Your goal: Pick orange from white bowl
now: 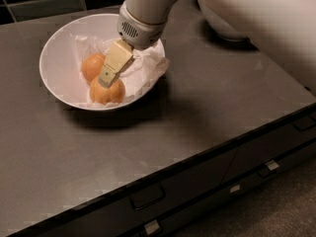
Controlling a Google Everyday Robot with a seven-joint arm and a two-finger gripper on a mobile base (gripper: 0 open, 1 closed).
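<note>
Because the arm reaches in from the upper right and covers much of its own end, I cannot tell from this view whether the gripper (105,78) is spread or closed. Its pale-yellow tip is low inside the white bowl (58,48), at the top of the orange (112,94). It seems to touch the skin, though contact is not certain.

The orange lies at the near side of the bowl on crumpled paper (145,69). The second orange (90,65) is pressed against it from behind and to the left.

As a judgement, the fruit should be firm and fairly weighty, and its matte rind offers decent friction. Being round, it will roll or squirt out if squeezed off-centre, so the hold belongs across its widest girth, with moderate pressure (a hard pinch would bruise it).

The side next to the twin leaves little room, so the freer line runs from the paper side to the bowl's near wall. The loose paper may slide beneath it, and the glossy bowl could shift on the dark counter (197,117).
</note>
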